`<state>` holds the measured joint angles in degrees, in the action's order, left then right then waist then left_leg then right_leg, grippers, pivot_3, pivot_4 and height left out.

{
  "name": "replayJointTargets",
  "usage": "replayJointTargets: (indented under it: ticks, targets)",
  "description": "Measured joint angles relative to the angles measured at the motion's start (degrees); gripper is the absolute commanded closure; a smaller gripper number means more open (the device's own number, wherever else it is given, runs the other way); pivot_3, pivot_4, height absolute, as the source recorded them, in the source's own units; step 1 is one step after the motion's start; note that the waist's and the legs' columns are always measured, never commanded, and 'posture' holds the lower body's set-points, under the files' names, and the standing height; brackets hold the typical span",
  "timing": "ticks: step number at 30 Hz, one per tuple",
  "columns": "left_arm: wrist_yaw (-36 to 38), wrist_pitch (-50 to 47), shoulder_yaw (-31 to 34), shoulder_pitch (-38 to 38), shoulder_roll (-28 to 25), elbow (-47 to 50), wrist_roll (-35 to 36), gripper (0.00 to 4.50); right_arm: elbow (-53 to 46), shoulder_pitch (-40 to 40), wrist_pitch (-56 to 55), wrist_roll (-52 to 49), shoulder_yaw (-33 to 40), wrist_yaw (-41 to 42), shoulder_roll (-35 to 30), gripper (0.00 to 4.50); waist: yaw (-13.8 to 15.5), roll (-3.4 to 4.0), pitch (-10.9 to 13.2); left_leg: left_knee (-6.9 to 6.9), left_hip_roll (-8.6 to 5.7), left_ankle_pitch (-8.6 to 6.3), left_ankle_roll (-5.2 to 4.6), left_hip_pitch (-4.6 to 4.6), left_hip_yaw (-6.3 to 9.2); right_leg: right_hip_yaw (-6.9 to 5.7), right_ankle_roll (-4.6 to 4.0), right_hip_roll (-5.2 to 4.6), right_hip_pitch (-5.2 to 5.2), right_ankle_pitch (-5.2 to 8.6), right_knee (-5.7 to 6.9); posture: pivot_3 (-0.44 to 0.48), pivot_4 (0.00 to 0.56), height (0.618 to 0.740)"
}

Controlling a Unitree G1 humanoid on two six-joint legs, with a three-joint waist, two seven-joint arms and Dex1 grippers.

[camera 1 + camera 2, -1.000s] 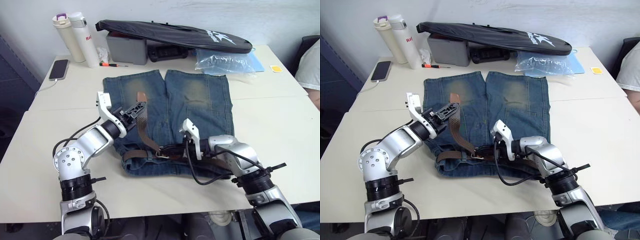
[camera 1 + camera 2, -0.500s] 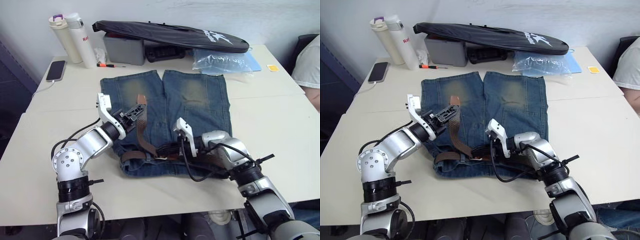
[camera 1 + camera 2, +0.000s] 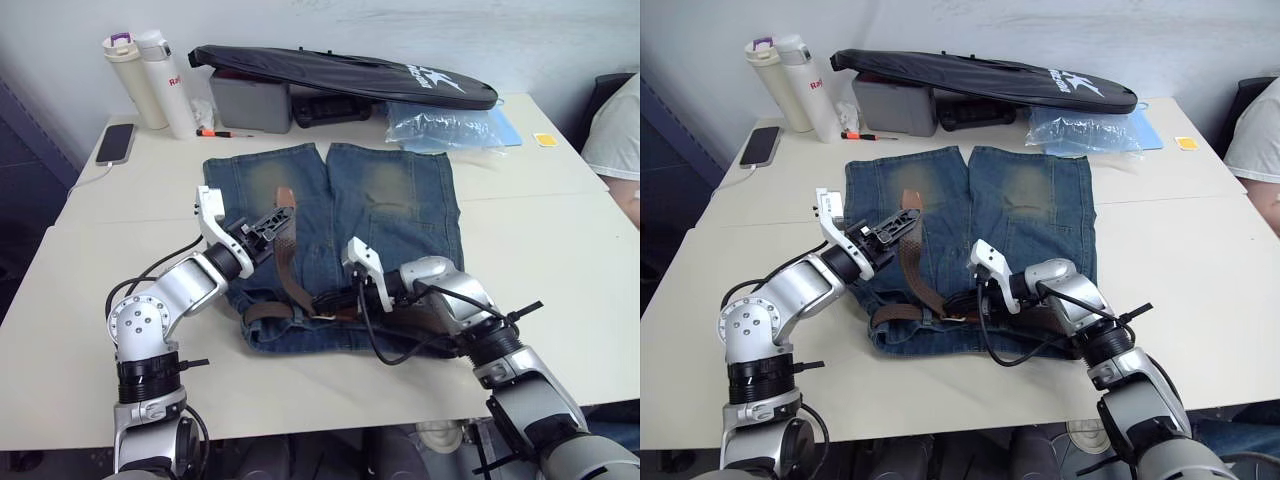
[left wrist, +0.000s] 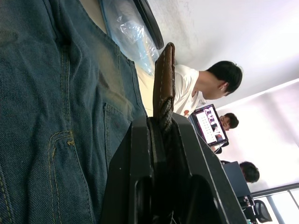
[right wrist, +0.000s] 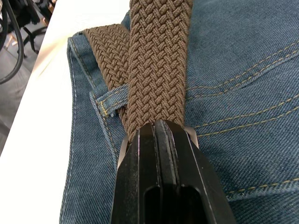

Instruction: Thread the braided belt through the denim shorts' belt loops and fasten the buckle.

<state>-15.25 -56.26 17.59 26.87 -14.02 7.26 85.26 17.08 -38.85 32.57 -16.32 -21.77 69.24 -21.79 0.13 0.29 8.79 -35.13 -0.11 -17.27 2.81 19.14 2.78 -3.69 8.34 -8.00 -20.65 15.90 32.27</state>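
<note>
The denim shorts (image 3: 400,200) lie flat on the table, waistband toward me. The braided belt (image 3: 290,270) runs along the waistband and under a belt loop (image 5: 110,100), then its free end climbs over the shorts' left leg. My left gripper (image 3: 268,222) is shut on that free end just short of the tapered tip (image 4: 164,74), holding it well above the denim. My right gripper (image 5: 159,126) is shut on the belt at the waist's middle, where the metal buckle (image 3: 322,312) shows on either side of its fingers.
Along the table's far side stand two bottles (image 3: 150,70), a phone (image 3: 117,143), a grey box (image 3: 250,100), a long black bag (image 3: 350,72) and a plastic bag (image 3: 450,125). A person (image 3: 620,130) sits at the right edge.
My right gripper has slid a little to the left along the waistband with the belt. The left gripper still holds the belt end in about the same place.
</note>
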Motion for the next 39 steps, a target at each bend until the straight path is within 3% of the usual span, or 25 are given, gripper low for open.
replayJointTargets:
  ticks: [20, 28, 32, 39]
  targets:
    - [1.23, 0.76, -2.04, 1.89, 0.68, -1.32, 0.01, 4.50, -8.83, -2.34, 7.90, 4.02, -5.29, -2.30, -5.12, 4.42, 1.43, -0.01, -0.42, -0.05, -0.02, -0.12, -0.08, 0.02, -0.01, -0.02, -0.01, -0.02, 0.08, 0.00, -0.31, 0.000, 0.150, 0.740]
    - [3.79, -0.34, -4.54, 6.13, 1.47, -4.08, 0.80, 4.50, -12.82, -2.28, 9.13, 5.11, -7.22, -4.71, -6.69, 4.42, 1.58, -0.04, -0.42, -0.06, -0.04, -0.14, -0.11, 0.02, -0.01, -0.03, 0.00, -0.02, 0.10, -0.01, -0.36, 0.000, 0.150, 0.740]
    - [6.71, -0.95, -5.66, 9.35, 1.53, -8.58, -0.27, 4.50, -13.27, -1.92, 9.13, 5.13, -7.26, -6.01, -6.55, 4.42, 1.57, -0.06, -0.43, -0.08, -0.04, -0.13, -0.12, 0.00, 0.00, -0.05, -0.01, -0.02, 0.12, -0.02, -0.32, 0.000, 0.150, 0.740]
    - [15.88, -1.32, -9.26, 20.42, 4.12, -22.44, -9.07, 4.50, -18.53, -0.56, 9.13, 7.81, -8.86, -9.28, -7.46, 4.42, 1.37, -0.08, -0.45, -0.09, -0.04, -0.12, -0.13, 0.01, -0.01, -0.06, 0.02, -0.01, 0.11, -0.04, -0.35, 0.000, 0.150, 0.740]
